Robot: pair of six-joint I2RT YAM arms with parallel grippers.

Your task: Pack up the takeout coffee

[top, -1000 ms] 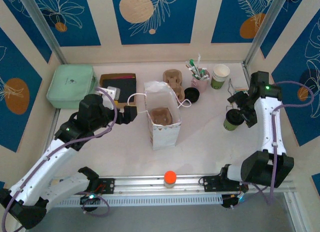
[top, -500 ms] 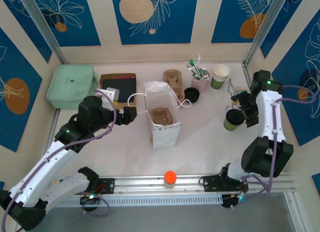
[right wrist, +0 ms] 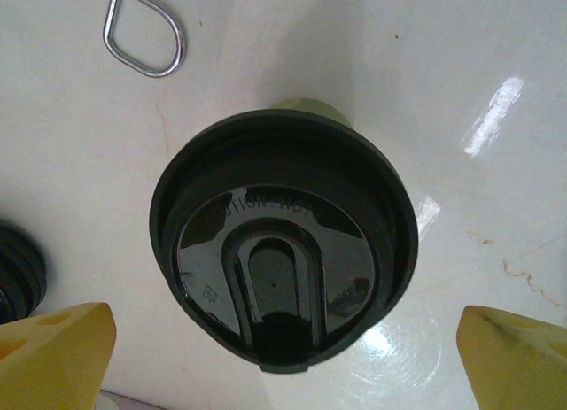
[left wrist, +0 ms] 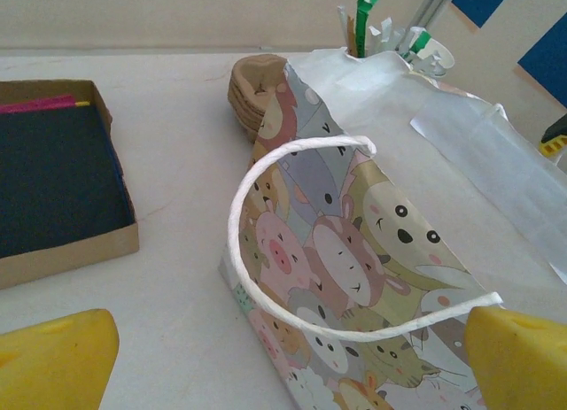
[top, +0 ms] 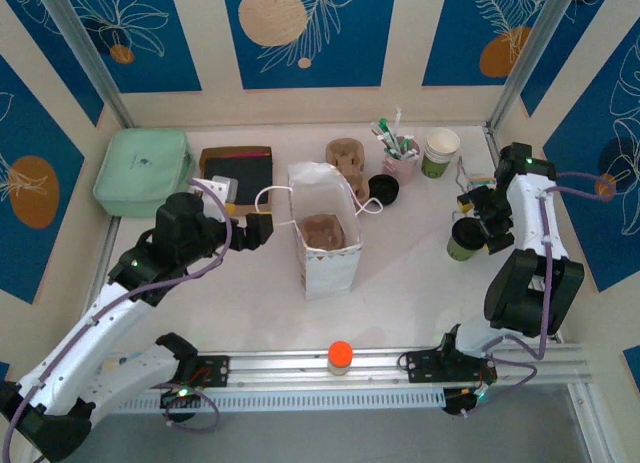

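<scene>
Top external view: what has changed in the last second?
The right arm's elbow swung back, away from the near edge of the table; the right claw came down, open, above the takeout coffee. Nothing gripped or released. Left claw and paper bag unchanged.

Robot test cell in a lab, dressed as a takeout counter.

- Enclosure: pale bench (top: 420,273) boxed in by blue-and-cream leaf-print wall panels (top: 300,33) on bare aluminium corner posts (top: 85,58).
- Rig: grooved aluminium rail (top: 290,361) along the near edge. It carries the white-and-black left arm (top: 100,323) and right arm (top: 545,243), with purple cables (top: 575,175) looped along them.
- Café props laid out:
  - cartoon-animal paper bag (top: 325,233)
  - brown pulp cup carrier (top: 347,158)
  - lidless white-and-green paper cup (top: 440,151)
  - black-lidded green-banded paper coffee cup (top: 462,245)
  - pink cup of straws and sachets (top: 400,165)
</scene>
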